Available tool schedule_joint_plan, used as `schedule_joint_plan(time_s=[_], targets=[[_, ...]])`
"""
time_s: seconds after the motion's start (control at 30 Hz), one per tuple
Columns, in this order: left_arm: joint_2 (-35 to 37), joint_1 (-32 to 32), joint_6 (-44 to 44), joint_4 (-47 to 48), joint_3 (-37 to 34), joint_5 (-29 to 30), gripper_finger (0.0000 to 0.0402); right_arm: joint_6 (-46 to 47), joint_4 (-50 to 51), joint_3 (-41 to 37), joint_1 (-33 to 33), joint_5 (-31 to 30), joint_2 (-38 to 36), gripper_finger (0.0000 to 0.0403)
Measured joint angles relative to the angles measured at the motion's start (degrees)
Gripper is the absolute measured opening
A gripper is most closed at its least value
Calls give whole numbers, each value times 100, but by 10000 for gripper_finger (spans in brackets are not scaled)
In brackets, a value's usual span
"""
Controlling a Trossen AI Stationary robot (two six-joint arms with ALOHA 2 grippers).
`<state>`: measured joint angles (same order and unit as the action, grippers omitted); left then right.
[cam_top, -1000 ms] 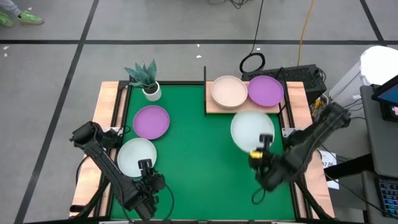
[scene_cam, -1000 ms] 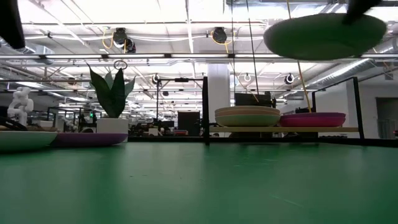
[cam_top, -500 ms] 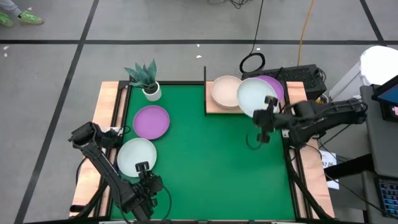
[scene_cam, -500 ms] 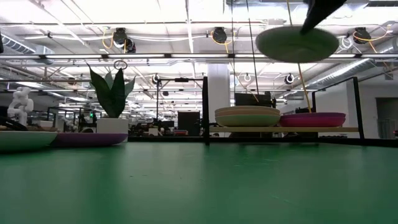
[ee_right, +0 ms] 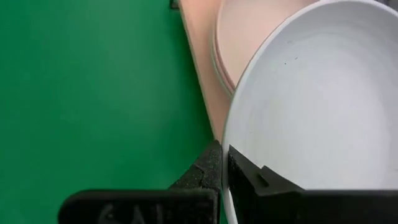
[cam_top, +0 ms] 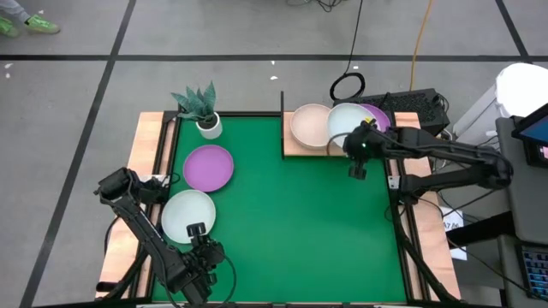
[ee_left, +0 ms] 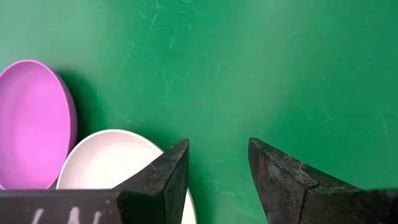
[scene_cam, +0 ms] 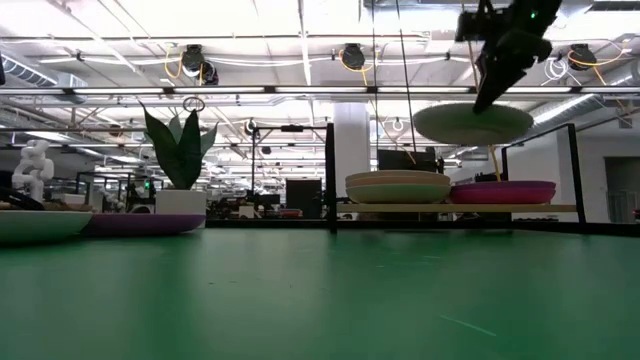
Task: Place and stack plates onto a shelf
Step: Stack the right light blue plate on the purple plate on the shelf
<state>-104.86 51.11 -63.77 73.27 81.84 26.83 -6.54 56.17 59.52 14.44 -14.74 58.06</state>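
Observation:
The shelf lies at the mat's far right and bears a stack of cream plates and a purple plate. My right gripper is shut on a pale whitish plate, which hangs above the shelf over both. Another purple plate and a whitish plate rest flat on the green mat at the left. My left gripper stands open above the mat just near of that whitish plate. My right gripper pinches the plate's near rim between its two fingers, one finger over the inside and the other beneath. The fingers slant down from the table's right side. The plate is lifted clear and about level above the shelf.
A potted plant stands at the mat's far left corner. A thin black post rises at the shelf's far left corner. Wooden strips edge the mat, and its middle is bare green.
My right gripper has swung from the mat's right side toward the far edge, carrying the pale plate clear of the table, level, until it hangs over the shelf. It stays shut on the rim.

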Motion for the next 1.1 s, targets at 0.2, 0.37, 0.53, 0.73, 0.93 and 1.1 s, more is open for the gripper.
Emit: schedule_joint_plan(time_s=[0.2,0.37,0.53,0.73,0.93,1.1], targets=[[0,0,-11,-2,0,0,170,-299,-73,-215,629,19,-2,0],[0,0,-44,-2,0,0,170,-604,-206,-398,1121,223,-4,0],[0,0,-65,-2,0,0,170,-829,-415,-595,1513,487,-4,0],[0,-2,-63,-2,0,0,170,-1068,-607,-704,1816,751,-4,0],[0,-2,-85,-6,0,0,170,-1178,-618,-810,2061,741,-4,0],[0,-2,-107,-16,0,2,170,-1250,-679,-965,2262,741,-4,0]])
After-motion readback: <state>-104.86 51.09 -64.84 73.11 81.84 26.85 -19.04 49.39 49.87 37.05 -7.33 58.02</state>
